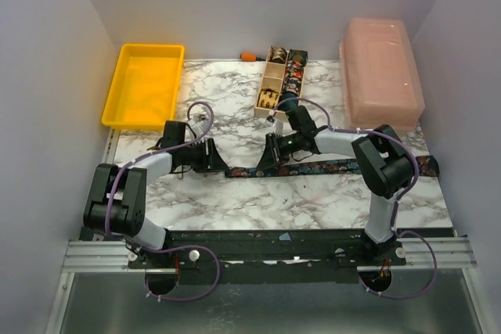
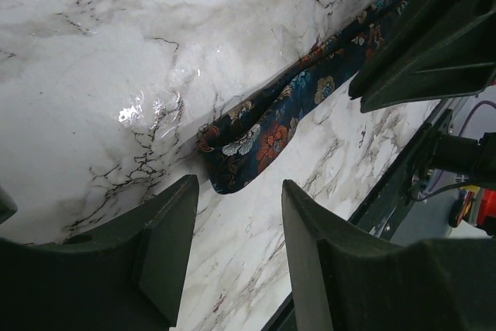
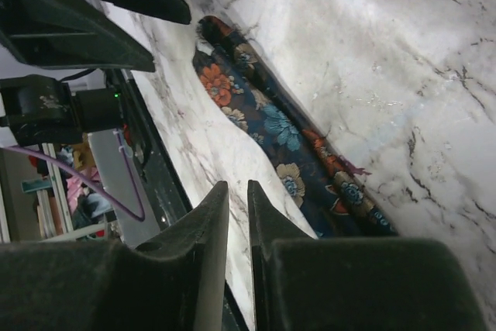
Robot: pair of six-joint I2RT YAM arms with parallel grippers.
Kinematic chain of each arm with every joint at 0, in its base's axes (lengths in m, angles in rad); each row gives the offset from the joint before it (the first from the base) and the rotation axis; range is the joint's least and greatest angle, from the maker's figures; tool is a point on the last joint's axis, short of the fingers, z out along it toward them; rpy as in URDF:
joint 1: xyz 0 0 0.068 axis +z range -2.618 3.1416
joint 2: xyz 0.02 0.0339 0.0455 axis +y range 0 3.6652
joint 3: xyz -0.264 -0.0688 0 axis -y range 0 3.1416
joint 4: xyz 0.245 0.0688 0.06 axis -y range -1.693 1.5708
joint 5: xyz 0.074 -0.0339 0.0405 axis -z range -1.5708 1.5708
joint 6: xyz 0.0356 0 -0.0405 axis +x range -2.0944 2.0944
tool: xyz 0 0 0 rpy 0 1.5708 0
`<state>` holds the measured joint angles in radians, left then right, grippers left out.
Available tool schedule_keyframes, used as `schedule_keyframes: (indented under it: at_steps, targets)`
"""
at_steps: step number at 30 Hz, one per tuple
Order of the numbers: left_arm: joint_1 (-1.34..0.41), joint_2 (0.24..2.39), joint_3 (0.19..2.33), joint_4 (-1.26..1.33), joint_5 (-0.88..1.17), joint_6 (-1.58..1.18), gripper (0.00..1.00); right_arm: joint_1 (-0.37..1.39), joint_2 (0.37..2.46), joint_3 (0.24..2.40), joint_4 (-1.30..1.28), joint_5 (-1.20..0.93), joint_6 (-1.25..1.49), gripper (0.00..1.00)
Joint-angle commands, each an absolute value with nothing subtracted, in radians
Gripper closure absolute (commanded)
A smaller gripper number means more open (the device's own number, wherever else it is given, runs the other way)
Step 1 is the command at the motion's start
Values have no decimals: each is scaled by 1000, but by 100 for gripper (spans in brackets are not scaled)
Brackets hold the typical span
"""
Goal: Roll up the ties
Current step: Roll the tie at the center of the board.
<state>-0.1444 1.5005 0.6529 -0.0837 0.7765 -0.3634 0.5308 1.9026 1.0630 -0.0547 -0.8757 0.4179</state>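
Rolling looks unstarted: left end effector (image 2: 236,226) open before the tip of the floral tie (image 2: 260,133), right end effector (image 3: 238,222) closed empty; pinch that tip next.

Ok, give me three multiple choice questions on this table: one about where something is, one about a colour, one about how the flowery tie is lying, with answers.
1. Where is the yellow tray?
A. back left of the table
B. back right
C. near edge, between the arms

2. What colour is the lidded plastic box?
A. green
B. pink
C. black

3. How does the flowery tie lie?
A. rolled into a coil
B. stretched out flat
C. draped over the wooden box

Answers:
1. A, the top view shows it in the far left corner.
2. B, it is pale pink all over.
3. B, it runs as a long strip across the marble.
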Motion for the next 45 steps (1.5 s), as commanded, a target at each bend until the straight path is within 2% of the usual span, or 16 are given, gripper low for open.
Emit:
schedule_keyframes:
  at_steps: [1, 6, 14, 20, 28, 39, 45]
  targets:
    - [-153, 1511, 635, -53, 771, -368, 51, 550, 1968, 1076, -25, -833, 411, 82]
    - [-156, 1559, 664, -60, 736, -374, 48, 551, 2023, 1082, -27, -789, 395, 84]
    - [-182, 1613, 687, -45, 768, -386, 50, 551, 2063, 1082, -88, -713, 352, 85]
    - [-207, 1523, 645, 103, 883, -472, 71, 550, 2066, 1084, -99, -710, 360, 85]
    - [-325, 1480, 702, 110, 874, -531, 100, 551, 2048, 1103, -112, -713, 366, 85]
    - [-389, 1578, 791, 137, 864, -587, 100, 536, 1908, 1112, -229, -723, 294, 84]
    - [-416, 1611, 821, 142, 860, -596, 100, 475, 1836, 1090, -411, -779, 178, 73]
